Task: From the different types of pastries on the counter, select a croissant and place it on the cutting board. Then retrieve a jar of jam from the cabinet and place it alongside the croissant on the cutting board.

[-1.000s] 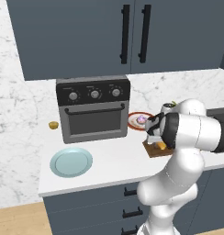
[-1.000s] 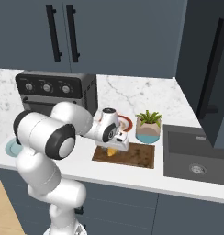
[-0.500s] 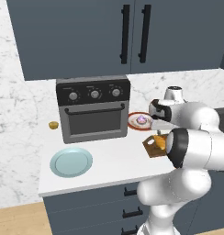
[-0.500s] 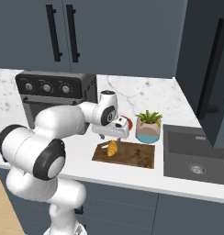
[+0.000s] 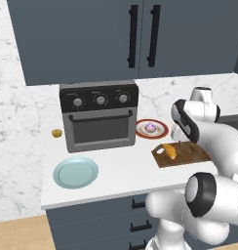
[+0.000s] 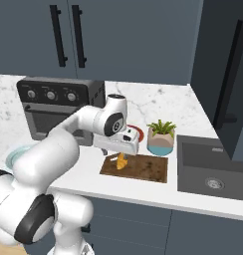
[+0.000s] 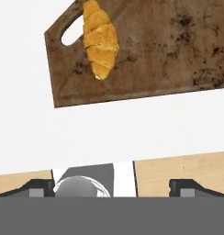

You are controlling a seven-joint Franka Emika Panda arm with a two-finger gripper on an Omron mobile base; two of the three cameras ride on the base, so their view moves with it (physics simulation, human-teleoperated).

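We see the cabinet (image 5: 140, 36) along the top of the left base view, both doors closed, so the jar cannot be seen. The coming move is, we think, up to its black handles (image 5: 143, 35), which are far above the gripper (image 6: 124, 143) and behind it; the gripper now looks down at the counter (image 5: 116, 171), so the arm must lift and turn.

Below the cabinet, in the middle left of that view, stands the oven (image 5: 99, 114). The board (image 7: 146, 50) lies at the right, near the counter's front edge. The croissant (image 7: 101, 37) is on it, at the end with the pale hole, in the upper left of the hand view; its long axis runs across the board's short side. We judge the first half of the task done.

In the hand view the two finger tips (image 7: 40, 187) stand far apart at the bottom corners, with nothing between them.

The red plate (image 5: 152, 128) behind the board holds the purple cupcake (image 5: 150, 127). The blue plate (image 5: 75, 172) at the lower left holds nothing. The pot (image 6: 161, 142) holds a green plant.
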